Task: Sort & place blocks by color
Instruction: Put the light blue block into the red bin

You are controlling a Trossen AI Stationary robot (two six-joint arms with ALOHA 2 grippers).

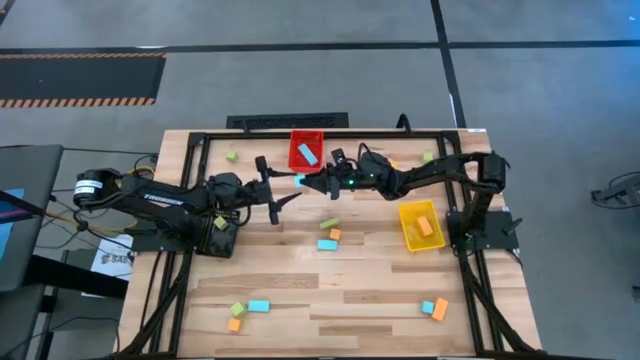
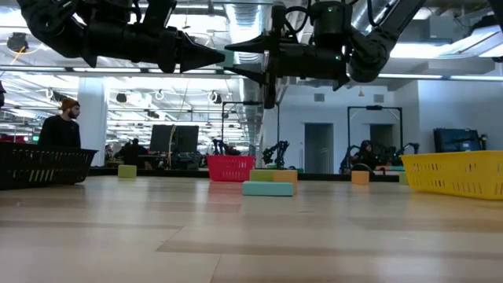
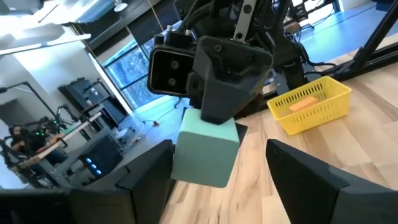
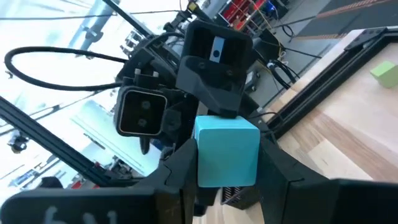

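Looks like a mid-air handoff: the right claw [image 1: 308, 182] is clamped on a light-blue cube [image 1: 299, 181], holding it up above the tabletop [image 1: 330, 290] just near of the red bin [image 1: 307, 150]. The left claw [image 1: 288, 197] is spread wide right beside it, fingers either side, probably so it can take the cube. Other blocks are scattered around, and an orange block [image 1: 424, 226] already sits in the yellow bin [image 1: 419, 226].
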